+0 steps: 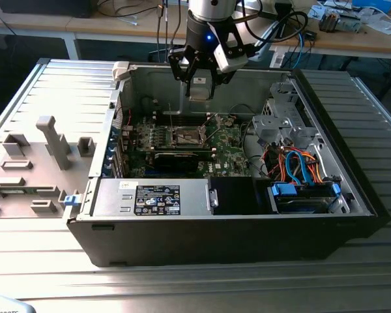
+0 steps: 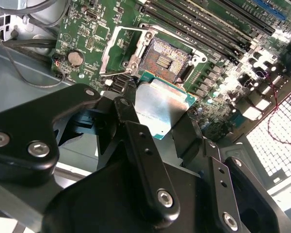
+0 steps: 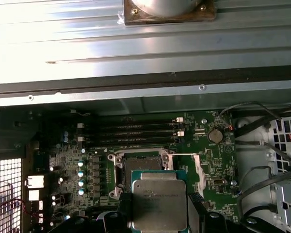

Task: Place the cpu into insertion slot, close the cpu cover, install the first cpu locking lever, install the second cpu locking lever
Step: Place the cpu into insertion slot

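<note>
One gripper (image 1: 201,85) hangs over the open computer case (image 1: 352,195), above the green motherboard (image 1: 229,149). In the second wrist view, its jaws are closed partway onto the cpu (image 2: 161,104), with a black finger (image 2: 127,119) against each opposite edge. The cpu is held clear of the board, just beside the insertion slot (image 2: 167,57). The slot's dark recess is uncovered.

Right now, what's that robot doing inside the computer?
The robot arm's tool is gripping the cpu, a small silvery square chip, and holding it up in the air over the open computer case. Below it, on the green motherboard, the insertion slot sits uncovered with nothing in it. So the chip is not yet in its place.
</note>
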Tool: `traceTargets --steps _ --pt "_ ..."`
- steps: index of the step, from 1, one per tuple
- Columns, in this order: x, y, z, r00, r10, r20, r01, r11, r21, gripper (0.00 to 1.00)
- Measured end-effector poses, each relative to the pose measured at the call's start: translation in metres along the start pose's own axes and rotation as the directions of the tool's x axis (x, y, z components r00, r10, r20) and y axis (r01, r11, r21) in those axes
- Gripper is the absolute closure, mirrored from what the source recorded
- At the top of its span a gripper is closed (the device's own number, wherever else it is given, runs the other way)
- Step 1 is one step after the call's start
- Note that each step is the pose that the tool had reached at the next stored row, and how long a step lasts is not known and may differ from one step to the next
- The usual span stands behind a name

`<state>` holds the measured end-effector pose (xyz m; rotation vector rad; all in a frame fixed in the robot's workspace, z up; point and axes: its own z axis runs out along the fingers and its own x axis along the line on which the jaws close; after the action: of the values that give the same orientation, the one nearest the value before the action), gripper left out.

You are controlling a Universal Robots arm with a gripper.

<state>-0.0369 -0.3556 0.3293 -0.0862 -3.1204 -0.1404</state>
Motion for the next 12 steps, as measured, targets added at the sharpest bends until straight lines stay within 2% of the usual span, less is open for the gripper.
traceTargets --steps 12 --pt "0.0000 0.0000 0.0001 0.9996 0.029 0.0026 -0.029 0.9996 -0.0006 0.46"
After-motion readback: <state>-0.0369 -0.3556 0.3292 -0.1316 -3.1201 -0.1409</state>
